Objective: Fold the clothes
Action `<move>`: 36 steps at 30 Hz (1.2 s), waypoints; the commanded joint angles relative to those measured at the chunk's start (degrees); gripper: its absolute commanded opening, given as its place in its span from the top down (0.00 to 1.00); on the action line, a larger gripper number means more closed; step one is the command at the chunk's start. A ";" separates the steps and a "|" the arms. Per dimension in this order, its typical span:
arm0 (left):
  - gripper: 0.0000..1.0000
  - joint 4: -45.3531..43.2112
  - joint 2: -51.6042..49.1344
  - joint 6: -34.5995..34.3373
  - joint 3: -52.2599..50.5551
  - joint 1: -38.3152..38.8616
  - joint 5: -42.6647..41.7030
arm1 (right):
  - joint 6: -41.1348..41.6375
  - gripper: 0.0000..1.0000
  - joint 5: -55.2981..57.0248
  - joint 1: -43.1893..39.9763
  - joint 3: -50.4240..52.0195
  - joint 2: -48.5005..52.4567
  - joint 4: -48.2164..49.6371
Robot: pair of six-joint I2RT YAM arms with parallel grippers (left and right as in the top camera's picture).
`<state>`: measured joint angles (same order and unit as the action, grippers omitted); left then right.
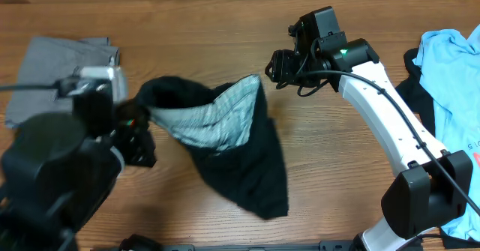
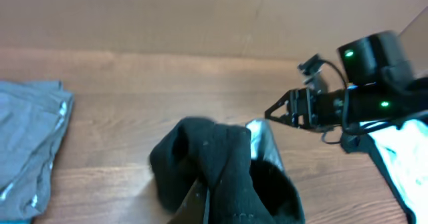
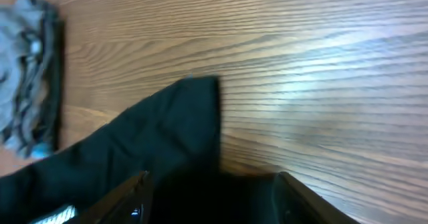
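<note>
A large black garment (image 1: 247,168) with a pale striped inner side (image 1: 217,116) hangs over the middle of the table. My left gripper (image 1: 136,120) is shut on its bunched left end and holds it high above the wood. In the left wrist view the fingers (image 2: 202,198) pinch the black fabric (image 2: 227,164). My right gripper (image 1: 279,66) is open, right beside the garment's upper right corner. In the right wrist view its fingers (image 3: 212,181) are spread wide over black cloth (image 3: 167,130).
A folded grey piece (image 1: 60,56) lies at the far left, also in the left wrist view (image 2: 27,137). A light blue T-shirt (image 1: 454,64) lies over a dark piece (image 1: 411,86) at the right edge. Bare wood shows behind and in front.
</note>
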<state>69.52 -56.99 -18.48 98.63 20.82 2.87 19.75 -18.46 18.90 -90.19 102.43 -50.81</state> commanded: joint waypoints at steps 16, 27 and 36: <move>0.96 1.79 -0.63 3.06 1.07 0.22 -0.31 | -6.91 0.36 -13.33 3.50 0.13 -0.09 -1.51; 0.96 2.14 -0.63 3.06 1.09 0.22 -2.51 | -4.81 0.35 -8.48 9.86 0.15 -0.07 -3.06; 0.96 2.36 -0.63 3.04 1.09 0.22 -2.67 | -4.81 0.35 -6.75 14.16 0.20 1.84 0.76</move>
<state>72.36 -58.19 -16.32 98.78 20.82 1.13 14.96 -26.33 31.57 -90.19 102.85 -51.07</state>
